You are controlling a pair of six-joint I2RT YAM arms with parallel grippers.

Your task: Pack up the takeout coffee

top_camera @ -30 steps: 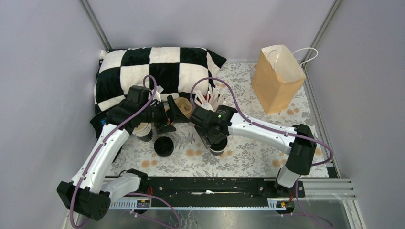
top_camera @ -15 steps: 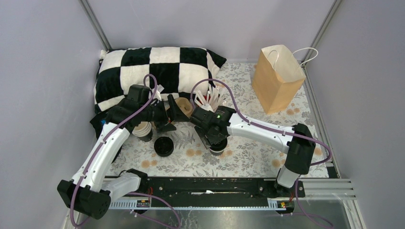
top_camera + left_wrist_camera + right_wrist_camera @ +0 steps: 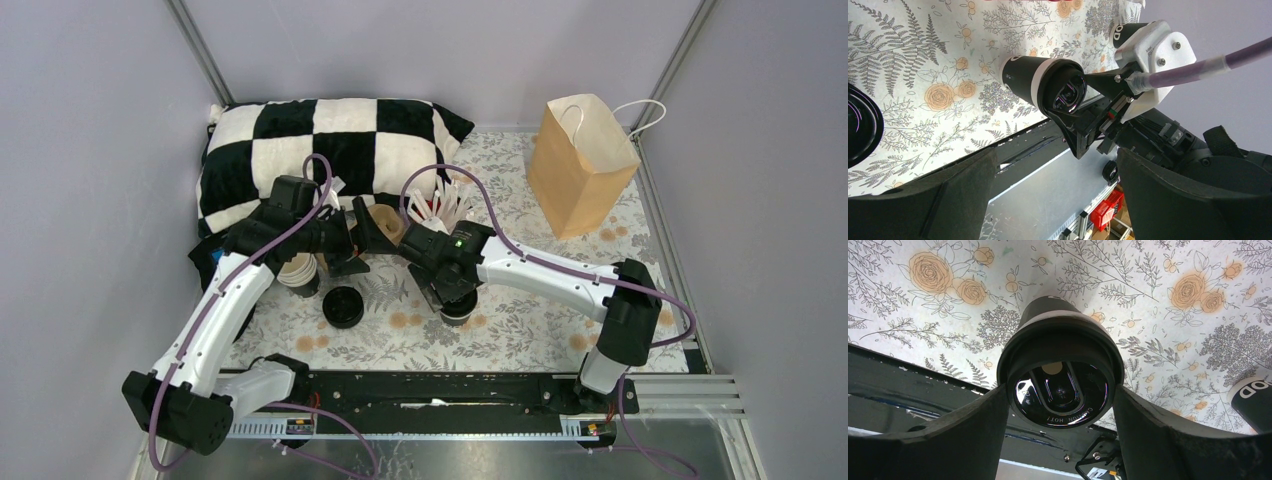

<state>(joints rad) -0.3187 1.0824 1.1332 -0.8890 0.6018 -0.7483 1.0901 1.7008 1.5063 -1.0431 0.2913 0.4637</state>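
A dark paper cup with a black lid [image 3: 1060,385] stands on the floral mat. My right gripper [image 3: 1061,396] comes down over it, and both fingers press the lid's rim. In the top view the gripper [image 3: 455,298] hides most of the cup [image 3: 459,315]. The cup also shows in the left wrist view [image 3: 1040,85]. A second dark cup [image 3: 1254,396] with white lettering stands just beside it; I cannot see its lid. My left gripper [image 3: 362,240] hovers open and empty to the left of the right gripper, fingers wide apart in its own view [image 3: 1055,165].
A stack of lidless cream-rimmed cups [image 3: 298,275] and a stack of black lids [image 3: 343,306] sit at the left. A brown paper bag [image 3: 580,165] stands open at the back right. A checkered pillow [image 3: 320,145] lies behind. White utensils [image 3: 450,205] stand mid-back.
My left gripper has edged slightly to the right, toward the right gripper. The right gripper and the cup have stayed in place.
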